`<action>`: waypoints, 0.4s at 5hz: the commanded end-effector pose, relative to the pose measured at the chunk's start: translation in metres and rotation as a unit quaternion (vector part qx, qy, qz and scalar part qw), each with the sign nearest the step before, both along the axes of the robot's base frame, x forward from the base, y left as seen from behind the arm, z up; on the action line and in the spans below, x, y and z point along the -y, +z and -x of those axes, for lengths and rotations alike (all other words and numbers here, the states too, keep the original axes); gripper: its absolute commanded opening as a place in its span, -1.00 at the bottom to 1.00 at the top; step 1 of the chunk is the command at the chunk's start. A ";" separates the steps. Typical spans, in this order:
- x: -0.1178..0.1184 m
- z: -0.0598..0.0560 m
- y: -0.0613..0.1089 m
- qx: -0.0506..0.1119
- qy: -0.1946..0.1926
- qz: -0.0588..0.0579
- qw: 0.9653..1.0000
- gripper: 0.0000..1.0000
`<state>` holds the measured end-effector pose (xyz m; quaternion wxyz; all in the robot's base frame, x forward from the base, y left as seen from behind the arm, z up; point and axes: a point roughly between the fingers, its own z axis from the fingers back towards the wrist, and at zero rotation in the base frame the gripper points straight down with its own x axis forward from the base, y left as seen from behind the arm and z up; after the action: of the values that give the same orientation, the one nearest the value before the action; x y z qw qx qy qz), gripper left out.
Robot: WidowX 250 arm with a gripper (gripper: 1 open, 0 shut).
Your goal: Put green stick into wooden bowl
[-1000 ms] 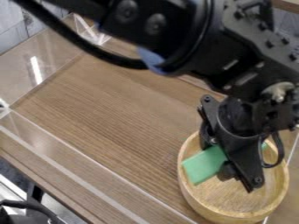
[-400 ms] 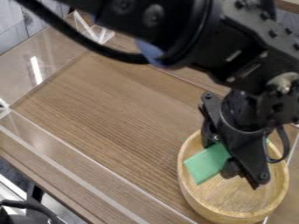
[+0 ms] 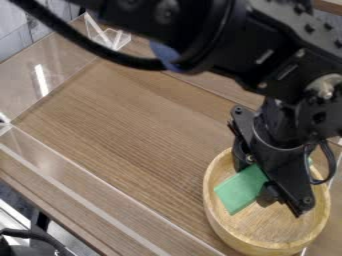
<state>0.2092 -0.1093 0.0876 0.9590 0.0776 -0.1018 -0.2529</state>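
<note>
The green stick point(image 3: 242, 188) is a mint-green flat bar, tilted, hanging just inside the wooden bowl point(image 3: 267, 234) at the lower right. The bowl is round, pale wood with a thick rim, and its far part is hidden by the arm. My black gripper point(image 3: 259, 182) points steeply down over the bowl and is shut around the stick's middle. The stick's lower left end reaches toward the bowl's left rim, and whether it touches the bowl I cannot tell.
The wooden table point(image 3: 127, 135) stretches to the left of the bowl. A clear plastic wall point(image 3: 34, 150) runs along the table's near left edge. The bulky black arm point(image 3: 201, 35) fills the top of the view.
The stick and gripper have stayed over the bowl, with only a slight shift of the stick's angle. The grip is unchanged.
</note>
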 end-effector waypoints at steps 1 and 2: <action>0.002 -0.005 0.013 0.015 0.009 0.020 1.000 -1.00; 0.001 -0.003 0.016 0.012 0.016 0.027 0.999 -1.00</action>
<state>0.2060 -0.1074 0.0901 0.9643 0.0654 -0.0935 -0.2388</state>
